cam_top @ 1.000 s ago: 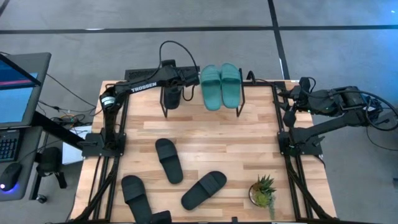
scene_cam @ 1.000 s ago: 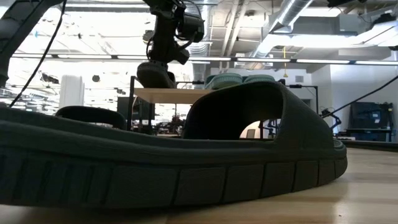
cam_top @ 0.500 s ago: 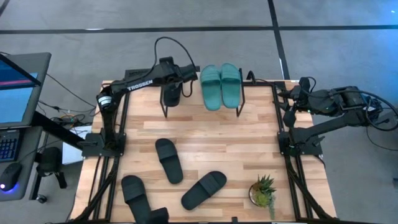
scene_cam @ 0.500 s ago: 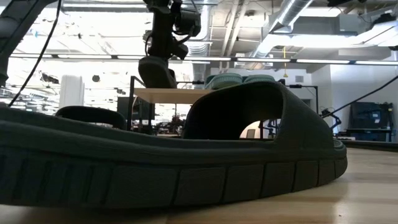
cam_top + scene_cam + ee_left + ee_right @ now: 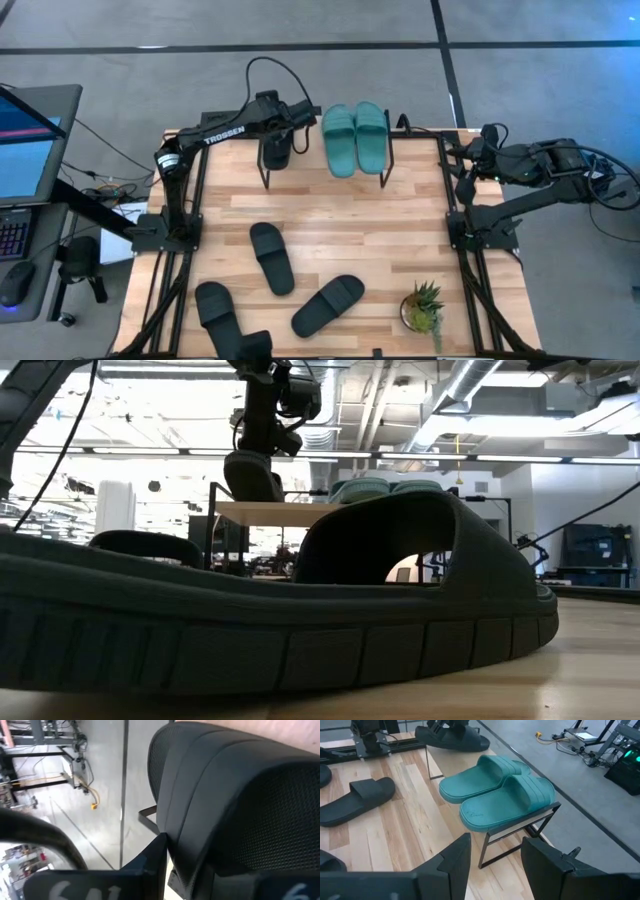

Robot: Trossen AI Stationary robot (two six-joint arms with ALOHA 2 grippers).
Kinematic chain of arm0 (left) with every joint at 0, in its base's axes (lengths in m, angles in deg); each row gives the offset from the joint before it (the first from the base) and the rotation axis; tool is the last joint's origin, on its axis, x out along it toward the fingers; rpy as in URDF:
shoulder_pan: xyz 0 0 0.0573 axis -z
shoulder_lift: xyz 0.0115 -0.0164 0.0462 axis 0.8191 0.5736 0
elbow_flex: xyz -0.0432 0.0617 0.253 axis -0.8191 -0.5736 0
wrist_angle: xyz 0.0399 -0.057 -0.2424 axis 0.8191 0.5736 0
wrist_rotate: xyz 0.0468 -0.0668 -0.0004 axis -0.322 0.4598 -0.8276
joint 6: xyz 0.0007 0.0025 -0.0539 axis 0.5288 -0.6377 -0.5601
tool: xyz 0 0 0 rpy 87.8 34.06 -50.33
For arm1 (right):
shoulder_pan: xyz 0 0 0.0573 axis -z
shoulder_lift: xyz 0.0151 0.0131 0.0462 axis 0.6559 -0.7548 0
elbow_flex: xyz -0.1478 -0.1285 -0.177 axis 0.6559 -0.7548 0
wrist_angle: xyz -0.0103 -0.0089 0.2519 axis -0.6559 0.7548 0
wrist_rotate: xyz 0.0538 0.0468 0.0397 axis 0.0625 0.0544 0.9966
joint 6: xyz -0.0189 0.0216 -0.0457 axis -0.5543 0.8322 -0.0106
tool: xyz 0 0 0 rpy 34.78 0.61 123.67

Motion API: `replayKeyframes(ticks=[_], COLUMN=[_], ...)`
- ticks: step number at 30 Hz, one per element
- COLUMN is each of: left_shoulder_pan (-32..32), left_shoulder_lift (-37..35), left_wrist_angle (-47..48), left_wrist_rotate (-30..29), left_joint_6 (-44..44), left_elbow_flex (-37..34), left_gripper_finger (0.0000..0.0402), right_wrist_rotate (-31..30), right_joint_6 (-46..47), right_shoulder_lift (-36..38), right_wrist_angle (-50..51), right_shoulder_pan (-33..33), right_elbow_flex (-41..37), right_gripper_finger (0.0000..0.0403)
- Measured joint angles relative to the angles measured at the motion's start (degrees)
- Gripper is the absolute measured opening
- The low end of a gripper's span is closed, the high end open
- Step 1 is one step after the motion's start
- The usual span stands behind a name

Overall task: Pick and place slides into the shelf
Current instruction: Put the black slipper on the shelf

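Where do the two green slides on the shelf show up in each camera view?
High view: green slides side by side at the table's far edge, on the shelf.
Low view: only their ends peek over the big black slide.
Left wrist view: not in it.
Right wrist view: middle of the picture, on the shelf.
Shared landmark: the black slide held by the left end effector beside them.
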Motion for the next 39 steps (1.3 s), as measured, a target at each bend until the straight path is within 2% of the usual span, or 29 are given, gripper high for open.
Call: replayKeyframes(ticks=[11,25,31,34,39], left_shoulder_pan=[-0.6,-0.6,-0.5,-0.5,-0.5], left_shoulder_lift=[0.0,0.0,0.0,0.0,0.0], left_wrist_angle=[-0.4,-0.9,-0.5,-0.6,-0.8], left_wrist_rotate=[3.0,-0.5,5.5,6.5,-0.9], left_joint_6=[1.5,0.7,0.3,0.2,1.3], left_elbow_flex=[0.0,0.0,0.5,0.5,0.5], left_gripper_finger=[0.0049,0.0049,0.0049,0.0049,0.0049], right_wrist_rotate=[0.0,0.1,0.1,0.1,0.4], right_joint_6=[0.1,0.1,0.1,0.1,0.1], right_shoulder_lift=[0.0,0.0,0.0,0.0,0.0], right_wrist_angle=[0.0,0.0,0.0,0.0,0.0], right_shoulder_pan=[0.0,0.0,0.0,0.0,0.0], right_elbow_flex=[0.0,0.0,0.0,0.0,0.0], right_gripper_finger=[0.0161,0.0161,0.0161,0.0161,0.0161])
